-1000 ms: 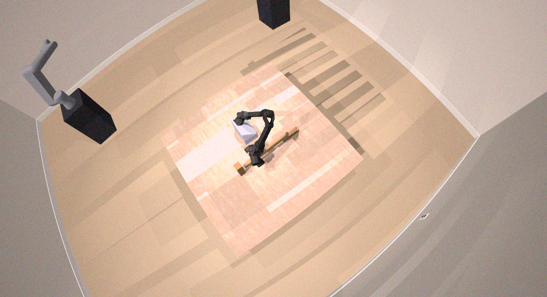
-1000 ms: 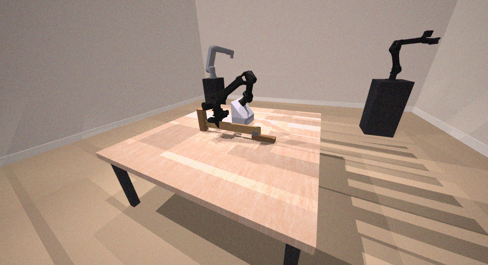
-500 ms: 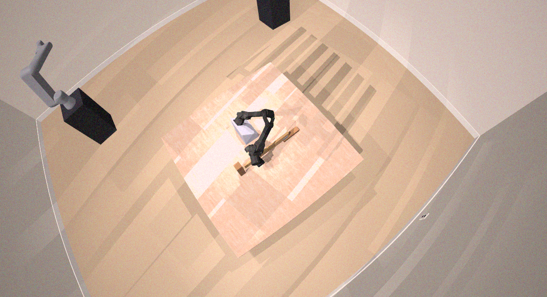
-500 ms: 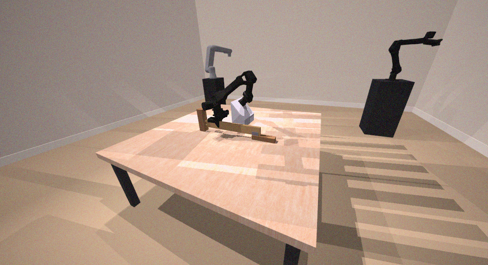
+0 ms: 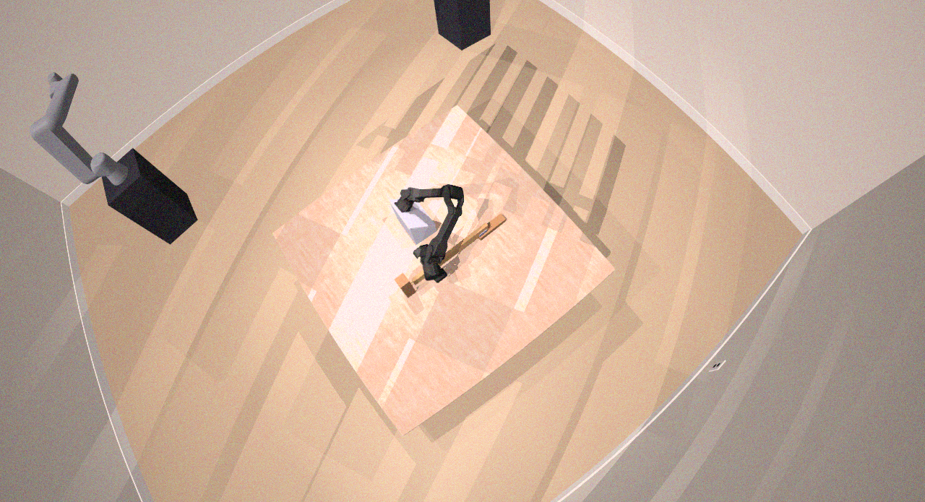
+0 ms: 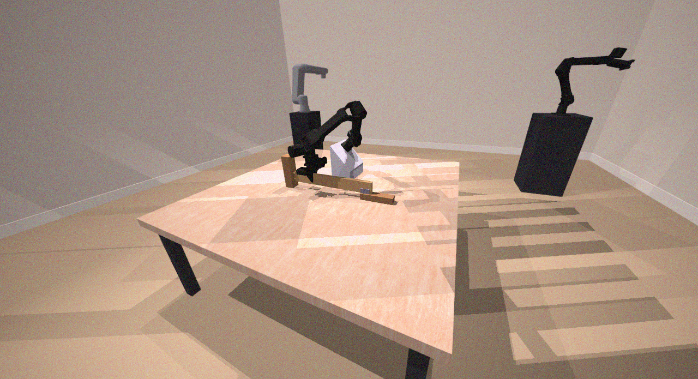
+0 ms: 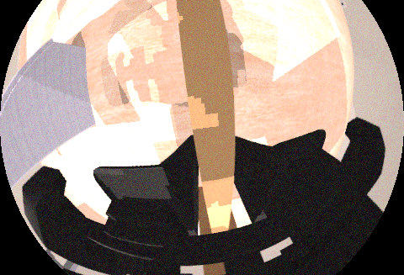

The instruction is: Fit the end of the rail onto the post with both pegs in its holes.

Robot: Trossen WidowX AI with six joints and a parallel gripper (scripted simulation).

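The long wooden rail (image 5: 462, 245) (image 6: 341, 181) (image 7: 206, 56) is raised off the table along its length and looks roughly level. Its far end sits at the grey bracket (image 6: 365, 191) on the low footboard block (image 5: 496, 223) (image 6: 380, 198). My gripper (image 6: 311, 176) (image 7: 206, 137) is shut on the rail near its post end, with a finger on each side. The upright wooden post (image 5: 403, 283) (image 6: 289, 172) stands just beyond that end. Rail end and post are very close; I cannot tell whether they touch. The pegs and holes are too small or hidden to judge how far they are engaged.
The pale wedge-shaped arm base (image 5: 417, 226) (image 6: 343, 163) (image 7: 50, 86) stands behind the rail on the wooden table (image 5: 465, 331) (image 6: 341, 269). Two dark pedestals (image 5: 152, 198) (image 6: 553, 154) stand off the table. Striped shadows cross the table and floor.
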